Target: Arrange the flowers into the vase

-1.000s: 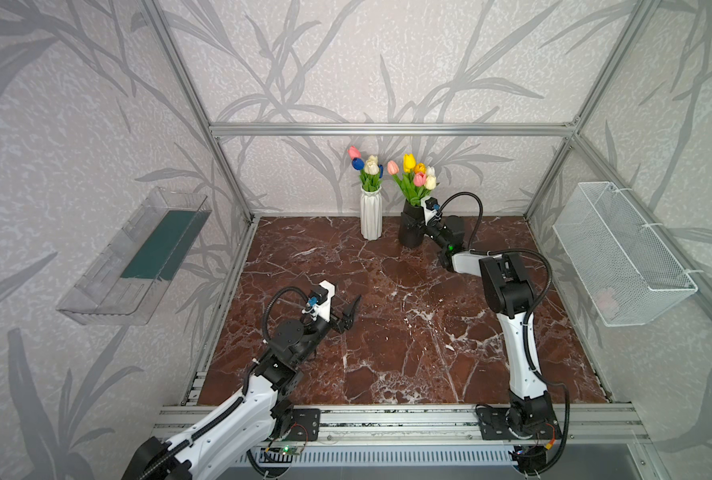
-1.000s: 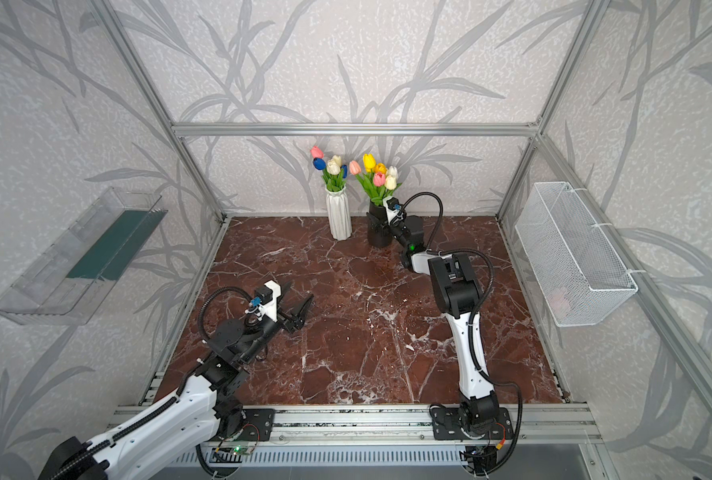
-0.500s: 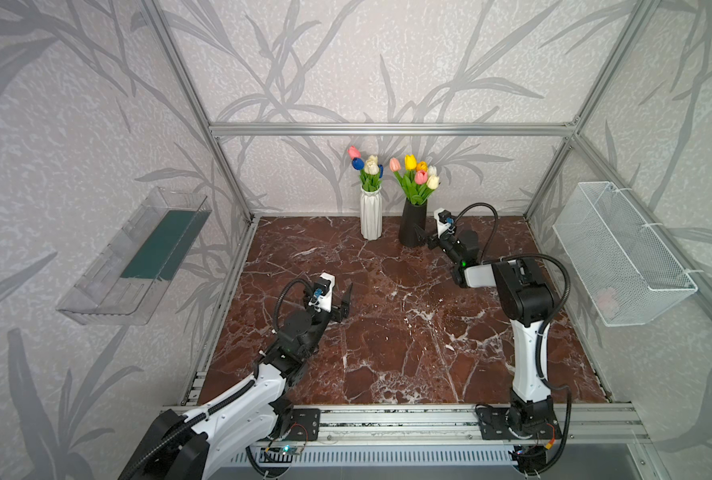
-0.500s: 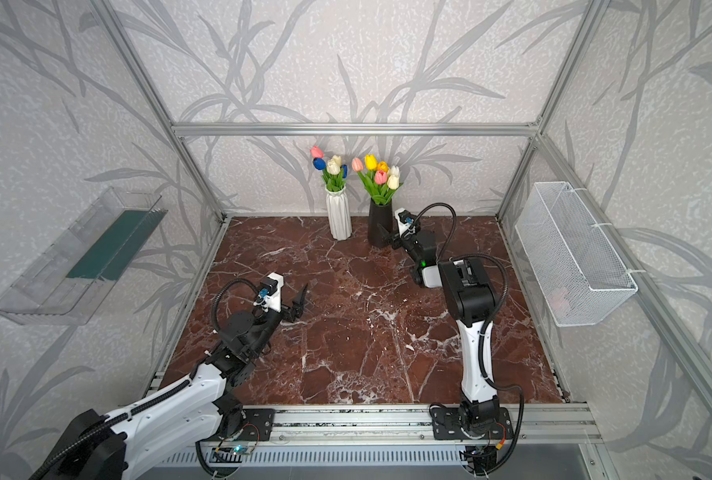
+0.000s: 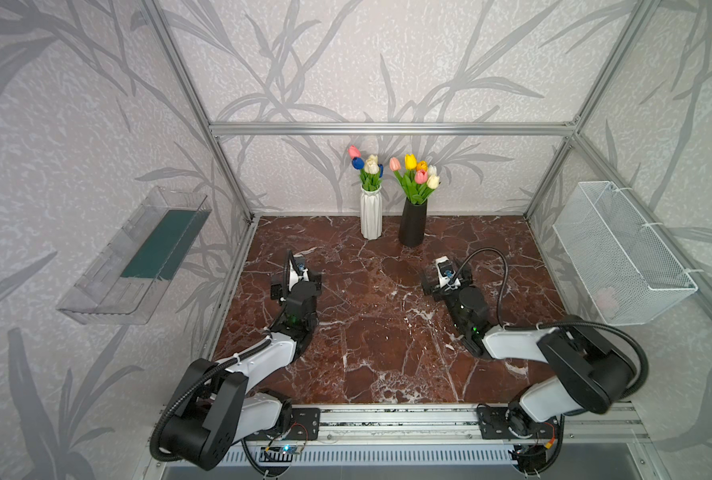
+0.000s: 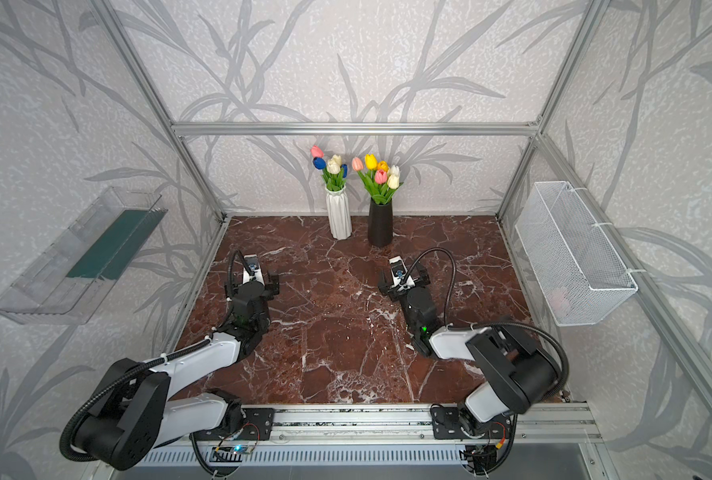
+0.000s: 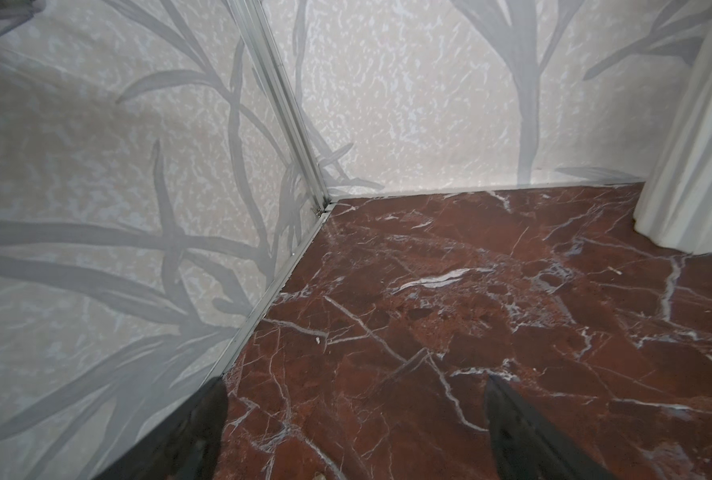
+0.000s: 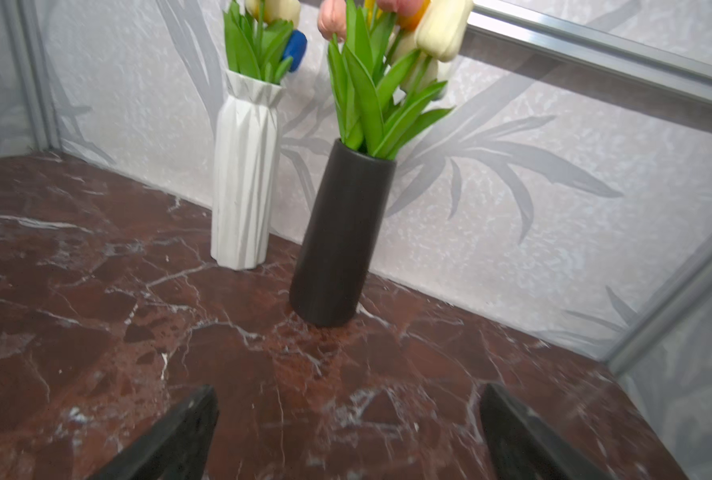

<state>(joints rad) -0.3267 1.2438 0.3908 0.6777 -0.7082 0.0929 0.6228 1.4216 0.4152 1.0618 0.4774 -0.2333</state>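
Gaping wide, left claw (image 7: 354, 382), right claw (image 8: 348, 390), flowers (image 8: 441, 29) cropped by frame, white vase (image 7: 694, 166) cut off.

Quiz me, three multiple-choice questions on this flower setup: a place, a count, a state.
1. Where is the black vase relative to the white vase? A) behind it B) stacked on it C) beside it
2. How many vases hold tulips? A) one B) two C) three
3. How is the right hand? A) open, empty B) shut on a tulip C) shut on a vase
Answers: 1C, they stand side by side on the table; 2B, both vases hold bunches; 3A, its fingers are spread with nothing between.
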